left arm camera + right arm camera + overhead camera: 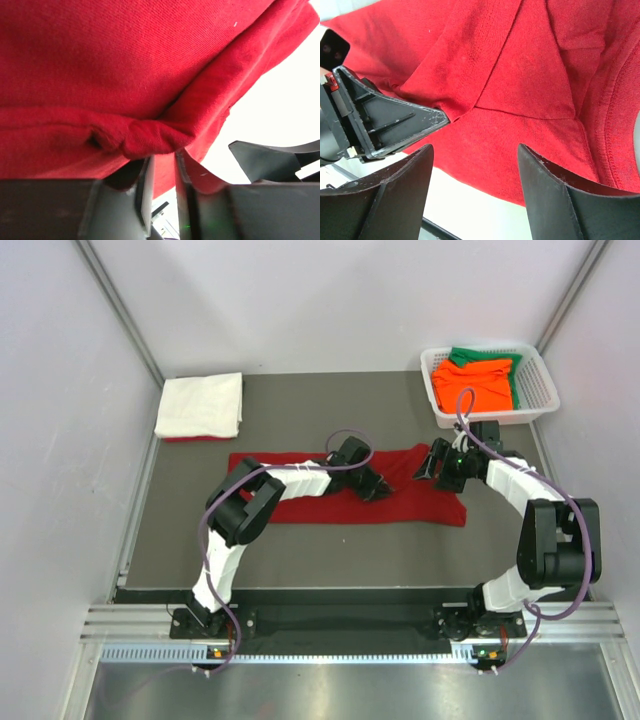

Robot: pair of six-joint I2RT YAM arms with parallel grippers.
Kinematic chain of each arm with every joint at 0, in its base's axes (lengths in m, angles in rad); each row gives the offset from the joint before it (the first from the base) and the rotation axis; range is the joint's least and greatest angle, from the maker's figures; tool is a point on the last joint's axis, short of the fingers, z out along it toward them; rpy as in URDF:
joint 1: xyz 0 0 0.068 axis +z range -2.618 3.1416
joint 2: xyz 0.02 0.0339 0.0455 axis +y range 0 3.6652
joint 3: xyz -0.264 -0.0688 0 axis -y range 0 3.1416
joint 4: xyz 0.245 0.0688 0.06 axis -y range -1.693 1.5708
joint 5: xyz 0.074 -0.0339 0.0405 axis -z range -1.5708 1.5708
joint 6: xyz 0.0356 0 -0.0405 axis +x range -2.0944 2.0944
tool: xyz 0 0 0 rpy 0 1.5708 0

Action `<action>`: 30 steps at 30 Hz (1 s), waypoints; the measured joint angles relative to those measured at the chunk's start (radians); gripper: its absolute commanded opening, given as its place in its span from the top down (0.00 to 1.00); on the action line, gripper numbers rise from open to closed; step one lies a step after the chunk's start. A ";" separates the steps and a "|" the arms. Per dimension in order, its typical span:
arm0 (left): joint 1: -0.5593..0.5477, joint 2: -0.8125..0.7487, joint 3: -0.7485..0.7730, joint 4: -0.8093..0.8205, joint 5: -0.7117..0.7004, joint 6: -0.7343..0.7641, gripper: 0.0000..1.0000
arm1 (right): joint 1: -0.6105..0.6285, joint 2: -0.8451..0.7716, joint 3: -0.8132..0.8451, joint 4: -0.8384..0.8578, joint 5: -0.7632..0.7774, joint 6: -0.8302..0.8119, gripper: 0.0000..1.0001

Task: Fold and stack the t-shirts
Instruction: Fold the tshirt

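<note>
While left gripper (162,165) is slightly open at a bunched edge of the dark red t-shirt (420,502), spread as a long strip on the table (200,540), right gripper (475,170) hovers over it w/ jaws apart, empty; mid-fold, next prob needs right to grab too

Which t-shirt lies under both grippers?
The dark red t-shirt; the white one lies folded far left, orange and green ones sit in the basket.

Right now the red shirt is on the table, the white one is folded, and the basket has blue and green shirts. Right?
Not quite. The top view shows the basket has an orange shirt and a green shirt, not blue. The red shirt is on the table and the white shirt is folded.
</note>
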 measured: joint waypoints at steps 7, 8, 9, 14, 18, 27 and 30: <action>0.001 -0.025 0.000 -0.017 -0.004 -0.013 0.66 | 0.000 0.000 0.000 0.000 -0.002 -0.001 0.32; 0.001 -0.025 0.000 -0.016 -0.003 -0.018 0.66 | 0.000 0.000 0.000 0.000 -0.002 -0.001 0.32; 0.001 -0.025 0.000 -0.017 -0.003 -0.024 0.66 | 0.000 0.000 0.000 0.000 -0.002 -0.001 0.32; 0.001 -0.024 0.000 -0.018 -0.002 -0.040 0.66 | 0.000 0.000 0.000 0.000 -0.002 -0.001 0.32; -0.001 -0.024 0.000 -0.016 0.005 -0.061 0.66 | 0.000 0.000 0.000 0.000 -0.002 -0.002 0.32; -0.010 0.047 0.053 -0.015 0.021 -0.083 0.75 | -0.030 0.000 0.000 0.000 -0.005 -0.002 0.32; -0.010 0.054 0.060 -0.015 0.031 -0.088 0.87 | -0.035 0.000 0.000 0.000 -0.005 -0.002 0.32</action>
